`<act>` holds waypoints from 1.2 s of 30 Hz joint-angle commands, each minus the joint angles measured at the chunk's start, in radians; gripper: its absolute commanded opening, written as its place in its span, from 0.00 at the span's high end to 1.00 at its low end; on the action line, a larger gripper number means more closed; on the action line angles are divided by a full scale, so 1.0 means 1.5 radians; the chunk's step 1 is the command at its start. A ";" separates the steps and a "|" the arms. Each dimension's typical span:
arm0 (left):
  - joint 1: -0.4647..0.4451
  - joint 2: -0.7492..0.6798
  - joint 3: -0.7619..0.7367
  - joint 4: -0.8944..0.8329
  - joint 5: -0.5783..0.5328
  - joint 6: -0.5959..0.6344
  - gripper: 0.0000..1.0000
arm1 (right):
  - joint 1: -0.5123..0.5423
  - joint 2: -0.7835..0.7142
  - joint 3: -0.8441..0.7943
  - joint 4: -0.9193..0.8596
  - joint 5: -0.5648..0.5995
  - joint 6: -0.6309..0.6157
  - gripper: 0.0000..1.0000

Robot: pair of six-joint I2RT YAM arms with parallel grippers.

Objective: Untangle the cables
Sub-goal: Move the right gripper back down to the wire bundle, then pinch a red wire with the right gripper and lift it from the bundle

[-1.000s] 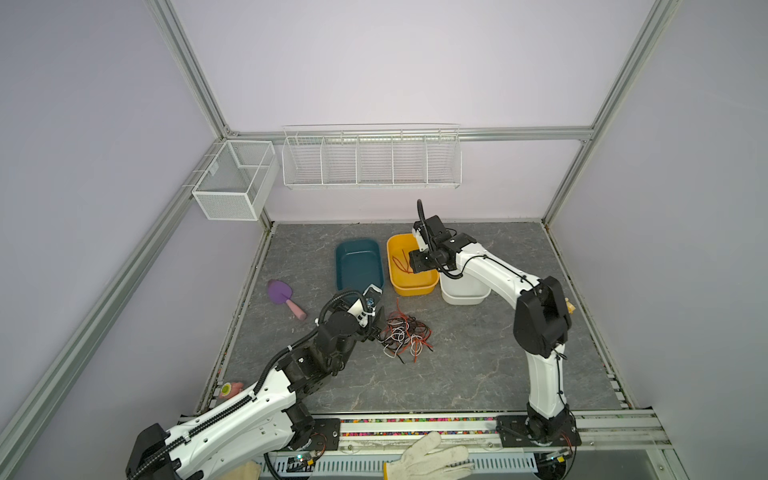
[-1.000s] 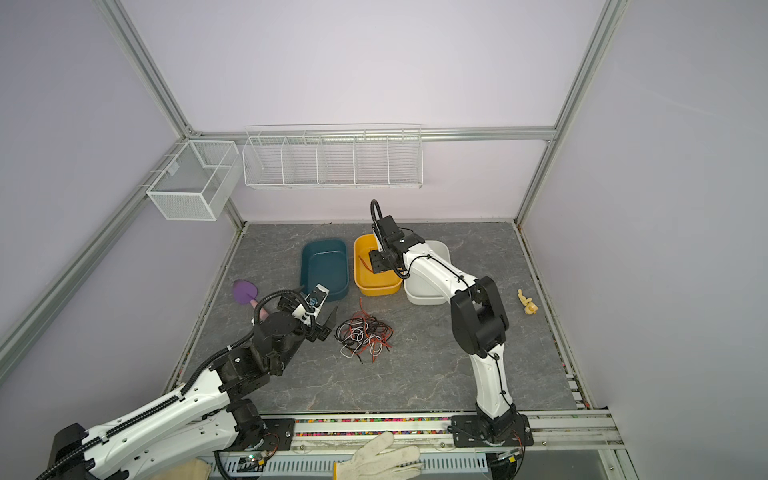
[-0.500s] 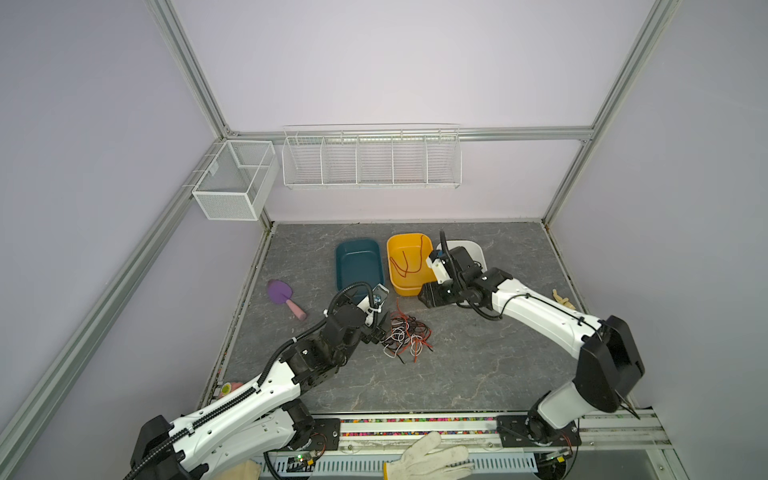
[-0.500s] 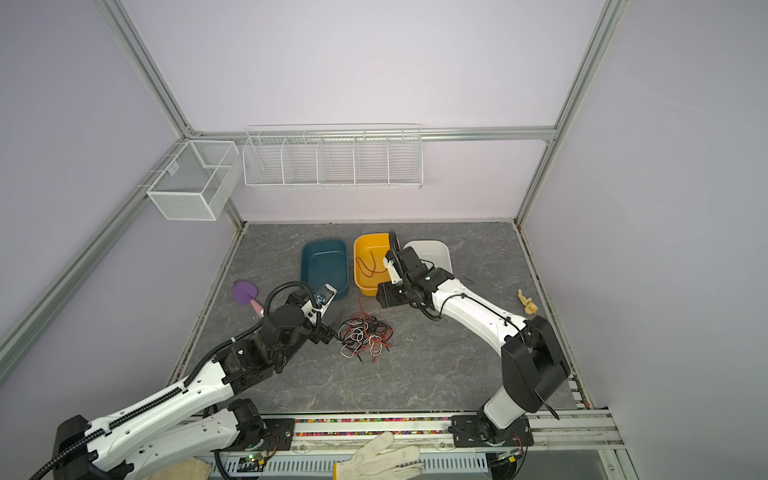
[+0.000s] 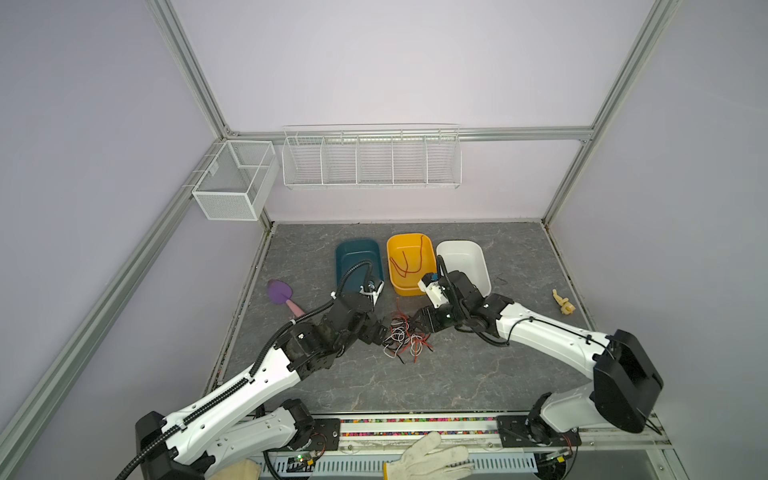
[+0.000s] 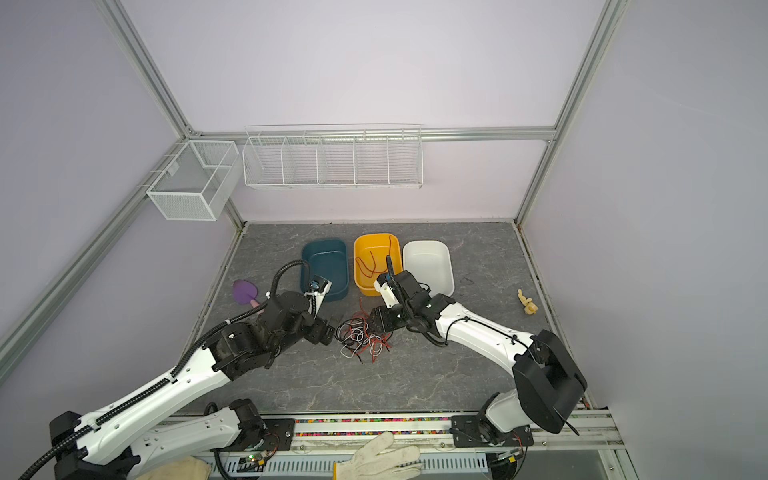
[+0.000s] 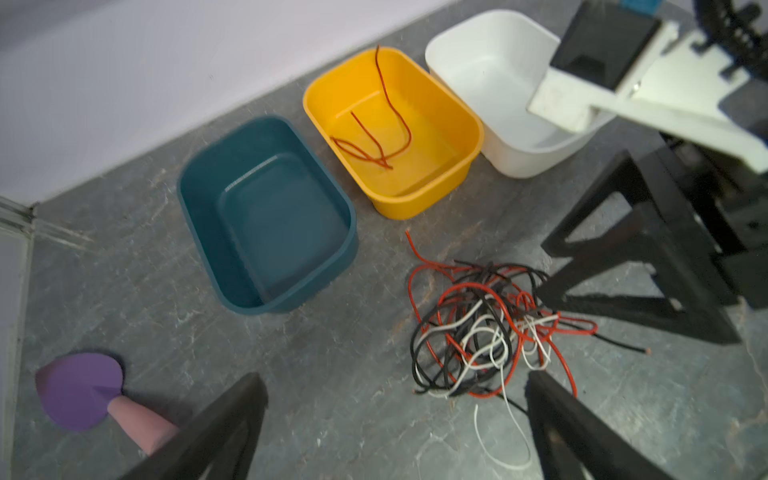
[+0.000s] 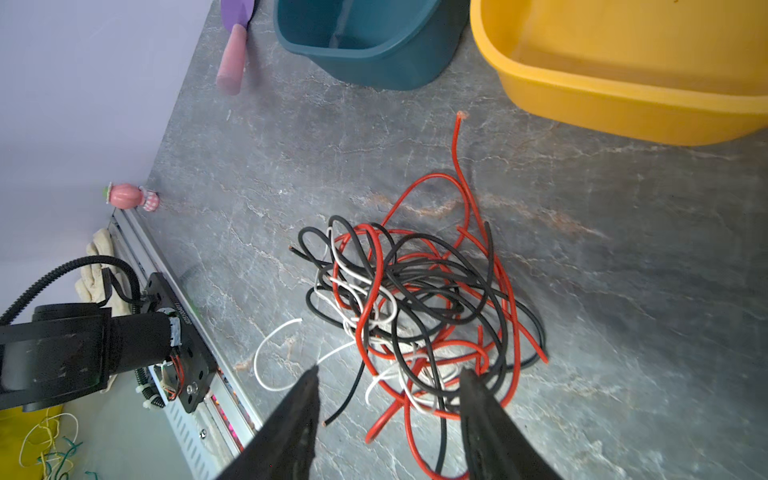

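Two grippers tilt down toward the cables from opposite sides: left gripper spread wide, right gripper parted less, both empty.

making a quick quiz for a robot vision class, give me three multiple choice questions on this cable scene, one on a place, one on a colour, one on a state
1. Where does the cable pile lie?
A. in the teal tub
B. on the table
C. in the wall basket

2. What colour is the cable inside the yellow tub?
A. red
B. white
C. black

3. How is the left tool?
A. shut on a white cable
B. shut on the purple spatula
C. open, holding nothing

Answers
1 B: both top views show the pile on the grey surface, outside every tub.
2 A: the strand lying in that tub is red.
3 C: its jaws stand wide apart and grip nothing.
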 commanded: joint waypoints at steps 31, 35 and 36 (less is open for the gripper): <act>0.003 0.091 -0.088 0.015 0.172 -0.039 0.04 | 0.017 0.088 0.069 0.017 -0.029 0.005 0.93; 0.003 0.089 -0.087 0.025 0.174 -0.016 0.04 | 0.017 0.034 0.063 0.003 -0.028 -0.007 0.93; 0.003 0.091 -0.083 0.025 0.175 -0.005 0.04 | 0.017 0.021 0.063 -0.003 -0.026 -0.010 0.93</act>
